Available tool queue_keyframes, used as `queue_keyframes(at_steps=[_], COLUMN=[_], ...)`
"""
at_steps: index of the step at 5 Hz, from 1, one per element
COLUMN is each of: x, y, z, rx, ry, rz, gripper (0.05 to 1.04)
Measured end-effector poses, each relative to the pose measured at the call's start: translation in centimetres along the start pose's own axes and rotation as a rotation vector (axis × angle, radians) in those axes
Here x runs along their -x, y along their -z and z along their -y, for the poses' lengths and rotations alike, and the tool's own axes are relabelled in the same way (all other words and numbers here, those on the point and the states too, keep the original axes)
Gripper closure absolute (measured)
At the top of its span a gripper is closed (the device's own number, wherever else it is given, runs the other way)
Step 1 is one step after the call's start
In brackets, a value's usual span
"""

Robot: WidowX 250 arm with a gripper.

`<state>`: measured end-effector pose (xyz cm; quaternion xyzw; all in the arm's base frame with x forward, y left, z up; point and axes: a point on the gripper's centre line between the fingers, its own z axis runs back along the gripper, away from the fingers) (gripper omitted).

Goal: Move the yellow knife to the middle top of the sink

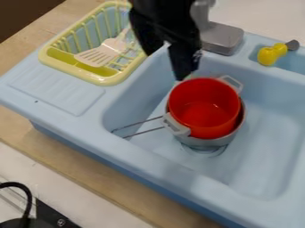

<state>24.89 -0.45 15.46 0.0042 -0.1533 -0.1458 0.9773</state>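
The black gripper [166,65] hangs from the top edge over the back left of the blue sink [262,138], just behind the red pot. Its two fingers stand apart, the right one reaching lower, close to the pot's back rim. A small pale bit [191,76] shows beside that fingertip; what it belongs to is hidden. At the back right, in a small recess of the sink unit, lies a rounded yellow object [268,56] with a dark grey end; I cannot tell if it is the knife.
A red pot [205,107] with grey handles sits inside a metal pot [208,142] in the basin, its wire handle pointing left. A yellow dish rack [107,80] holding a pale spatula [98,55] stands at the upper left. A grey block [223,38] sits on the back rim.
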Motion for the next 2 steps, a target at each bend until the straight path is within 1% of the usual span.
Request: queue_keyframes(at_steps=[1,2], x=[1.5,1.9], y=[0.7,0.4], z=[-2.0,-4.1], rx=[-0.033,-0.079], ry=[-0.085,-0.156], rz=[-0.025,-0.024], gripper=[0.085,0.085])
